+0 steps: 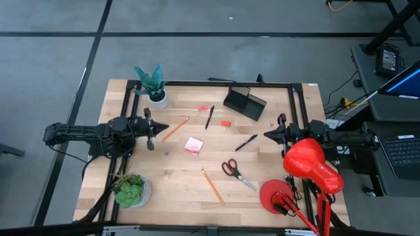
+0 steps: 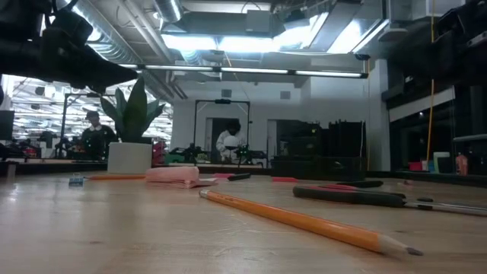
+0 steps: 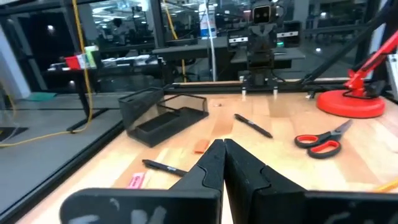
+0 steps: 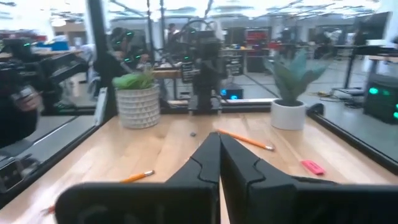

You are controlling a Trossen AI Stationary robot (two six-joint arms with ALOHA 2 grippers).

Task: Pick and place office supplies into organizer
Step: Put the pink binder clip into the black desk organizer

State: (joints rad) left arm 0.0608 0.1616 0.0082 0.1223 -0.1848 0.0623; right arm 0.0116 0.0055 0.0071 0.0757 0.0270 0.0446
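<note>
Lying scattered across a wooden table [image 1: 177, 190], the office supplies sit loose, none of them inside the organizer [image 1: 244, 103], a black angular tray at the table's far edge. Everything below is placed from that organizer. Just beside it toward the left arm lie a black pen [image 1: 209, 117], a pink eraser [image 1: 203, 107] and a red eraser [image 1: 226, 122]. Nearer the front lies a second black pen [image 1: 246, 142], and further forward still the red-handled scissors [image 1: 236, 172]. A pink sticky-note pad [image 1: 193, 145] rests near the table's middle. One orange pencil [image 1: 175, 128] lies toward the left arm, and another orange pencil [image 1: 212, 186] lies well forward, near the scissors.

The left gripper [image 1: 151, 128] hovers at the table's left side, well apart from the organizer, fingers pressed together and holding nothing. The right gripper [image 1: 269, 134] hovers at the right side, also pressed together and empty.

A white-potted plant [image 1: 155, 86] stands at the far left corner, another potted plant [image 1: 131, 190] at the front left. A red desk lamp [image 1: 305, 174] crowds the front right, its head overhanging the right arm.
</note>
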